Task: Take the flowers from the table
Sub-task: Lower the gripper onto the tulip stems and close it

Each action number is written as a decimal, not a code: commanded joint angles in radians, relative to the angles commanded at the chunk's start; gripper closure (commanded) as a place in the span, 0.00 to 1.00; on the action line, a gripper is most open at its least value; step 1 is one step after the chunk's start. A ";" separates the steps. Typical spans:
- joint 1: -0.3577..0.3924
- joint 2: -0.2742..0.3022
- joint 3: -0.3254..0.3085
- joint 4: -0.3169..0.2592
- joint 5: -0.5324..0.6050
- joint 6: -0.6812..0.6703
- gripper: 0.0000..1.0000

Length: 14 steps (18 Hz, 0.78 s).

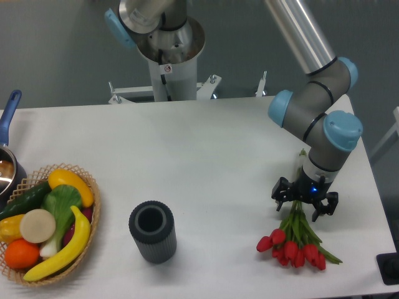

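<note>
My gripper [304, 206] straddles the stems of the flowers [295, 240], jaws spread; red blooms lie just below it on the table [206, 156].

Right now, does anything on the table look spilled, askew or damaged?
Nothing stands out. The flowers lie flat and bundled near the right edge under the end effector, the cup stands upright, and the fruit stays inside the basket.

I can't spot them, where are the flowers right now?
The flowers lie on the table near its front right corner, stems under the open gripper, right of the dark cylinder.
</note>
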 joint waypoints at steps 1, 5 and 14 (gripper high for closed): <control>-0.002 -0.002 0.000 0.000 0.000 0.000 0.00; -0.003 -0.005 0.000 0.000 0.000 0.000 0.00; -0.003 -0.005 0.002 0.000 0.000 0.000 0.38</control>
